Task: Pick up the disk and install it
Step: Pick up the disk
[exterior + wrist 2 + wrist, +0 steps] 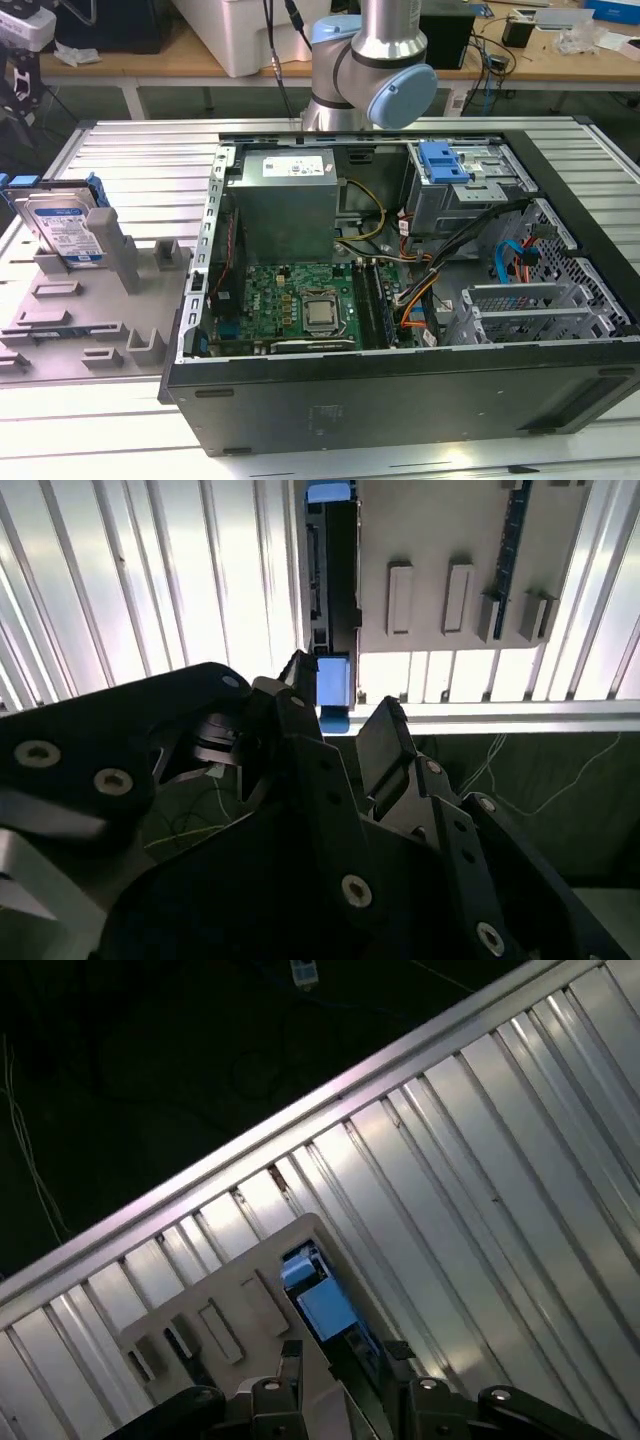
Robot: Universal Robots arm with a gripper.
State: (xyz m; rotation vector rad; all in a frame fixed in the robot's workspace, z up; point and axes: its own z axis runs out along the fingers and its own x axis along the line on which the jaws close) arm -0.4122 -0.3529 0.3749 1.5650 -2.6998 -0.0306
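The fingers are spread apart, holding nothing. Just beyond their tips, in line with the gap, the disk stands on edge in a grey holder.

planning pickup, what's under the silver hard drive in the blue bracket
A grey plastic holder on the ribbed metal table; the silver hard drive covers its slot floor.

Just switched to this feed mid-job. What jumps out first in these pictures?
The open computer case dominates the exterior view, its motherboard laid bare. On the exterior view's left, the disk stands on edge in a gray holder, with a blue bracket around it. In the second wrist view the gripper hangs open, and the disk shows edge-on beyond its fingers.
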